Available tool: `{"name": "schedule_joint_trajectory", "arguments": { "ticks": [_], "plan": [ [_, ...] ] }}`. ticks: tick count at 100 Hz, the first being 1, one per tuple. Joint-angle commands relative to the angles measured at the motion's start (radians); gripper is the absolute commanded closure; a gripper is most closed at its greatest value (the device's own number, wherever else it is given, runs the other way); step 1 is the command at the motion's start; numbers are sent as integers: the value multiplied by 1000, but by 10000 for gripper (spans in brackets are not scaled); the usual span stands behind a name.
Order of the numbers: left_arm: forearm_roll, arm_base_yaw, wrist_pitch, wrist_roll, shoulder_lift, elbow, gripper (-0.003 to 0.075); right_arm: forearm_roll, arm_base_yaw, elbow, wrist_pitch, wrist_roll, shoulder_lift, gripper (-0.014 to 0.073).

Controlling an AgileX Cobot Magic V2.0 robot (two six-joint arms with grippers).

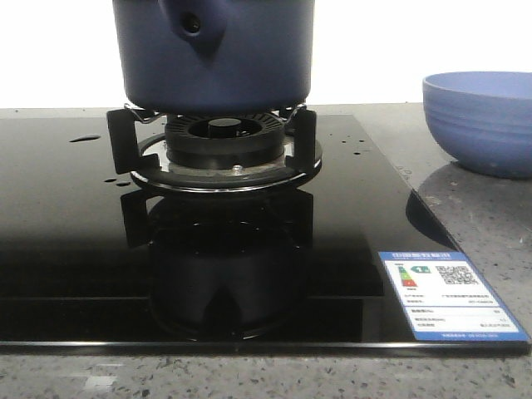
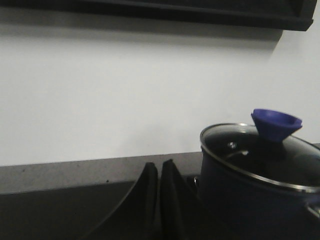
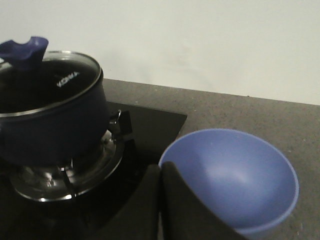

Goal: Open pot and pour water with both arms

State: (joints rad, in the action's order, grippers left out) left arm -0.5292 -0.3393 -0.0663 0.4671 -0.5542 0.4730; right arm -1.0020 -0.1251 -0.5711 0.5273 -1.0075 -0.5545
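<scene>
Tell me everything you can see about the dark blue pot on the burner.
The pot is a large, dark navy, straight-sided round vessel with a matte finish. It stands upright on the black burner grate of the glossy cooktop. A tapered handle stub with a round hole faces the front camera. A metal-rimmed glass lid with a flared blue knob is still on. Neither gripper touches it; the lighter blue bowl sits apart, to its right.

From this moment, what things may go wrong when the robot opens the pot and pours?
1. The glass lid has only a small flared knob; an end effector may slip off it.
2. The pot rests on thin burner supports; a push may tip it.
3. The bowl is off the cooktop, so water may spill over it.
</scene>
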Motion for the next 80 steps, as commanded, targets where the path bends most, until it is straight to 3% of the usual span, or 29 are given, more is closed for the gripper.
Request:
{"name": "schedule_joint_trajectory", "arguments": {
  "ticks": [1, 22, 80],
  "plan": [
    [-34, 2, -123, 2, 77, -72, 739, -46, -2, 93, -80, -33, 103, 640],
    [-99, 2, -154, 2, 238, -207, 739, -55, -2, 267, -137, -33, 270, 640],
    [-102, 2, -150, 2, 257, -209, 739, -89, -2, 269, -147, -33, 294, 640]
  ]
}}
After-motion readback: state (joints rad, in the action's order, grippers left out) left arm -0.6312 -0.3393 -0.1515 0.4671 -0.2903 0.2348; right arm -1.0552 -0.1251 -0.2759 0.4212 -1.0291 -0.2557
